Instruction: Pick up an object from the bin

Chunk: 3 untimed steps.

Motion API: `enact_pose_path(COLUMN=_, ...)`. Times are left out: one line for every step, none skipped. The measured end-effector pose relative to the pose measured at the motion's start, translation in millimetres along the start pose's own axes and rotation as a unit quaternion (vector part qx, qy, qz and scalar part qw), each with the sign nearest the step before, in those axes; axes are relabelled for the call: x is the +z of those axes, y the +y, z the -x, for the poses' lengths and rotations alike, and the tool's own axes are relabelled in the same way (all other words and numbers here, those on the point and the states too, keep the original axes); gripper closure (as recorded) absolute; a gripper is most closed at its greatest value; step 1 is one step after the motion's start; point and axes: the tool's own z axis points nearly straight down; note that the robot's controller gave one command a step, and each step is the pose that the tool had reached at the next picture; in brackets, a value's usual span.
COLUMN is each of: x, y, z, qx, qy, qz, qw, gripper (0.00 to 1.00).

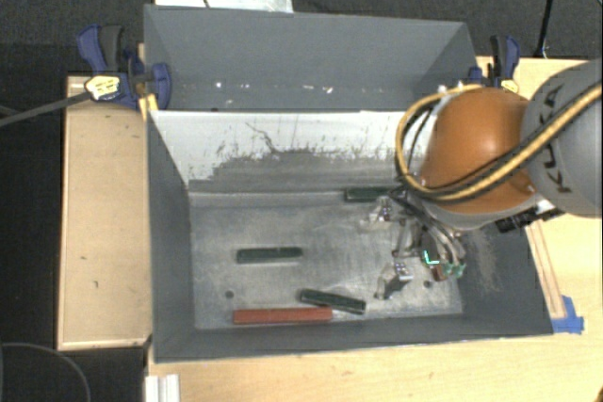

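Four slim sticks on the floor of the bin point(171, 231) | front: one red-brown stick point(283, 316) lying flat | just behind: one dark pen point(332, 300), its right end nearest the gripper point(396, 278) (spread or closed, cannot tell) | mid-left: one dark green bar point(269, 253) | by back wall: one dark stick point(367, 195)

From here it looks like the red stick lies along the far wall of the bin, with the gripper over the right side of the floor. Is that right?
Not quite. The red stick lies along the near wall of the bin, at the bottom of the camera view, not the far wall. The gripper is indeed over the right side of the floor.
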Motion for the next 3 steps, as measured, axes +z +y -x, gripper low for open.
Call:
enact_pose_path(x=-3, y=0, z=1.8, qx=0.001, qy=-0.0039, qz=0.000, qw=1.0000, gripper=0.00)
enact_pose_path(x=92, y=40, z=9.9, qx=0.046, qy=-0.0037, qz=0.000, qw=0.9989, gripper=1.00)
enact_pose_path(x=87, y=39, z=17.2, qx=0.048, qy=-0.0172, qz=0.001, qw=0.9987, gripper=0.00)
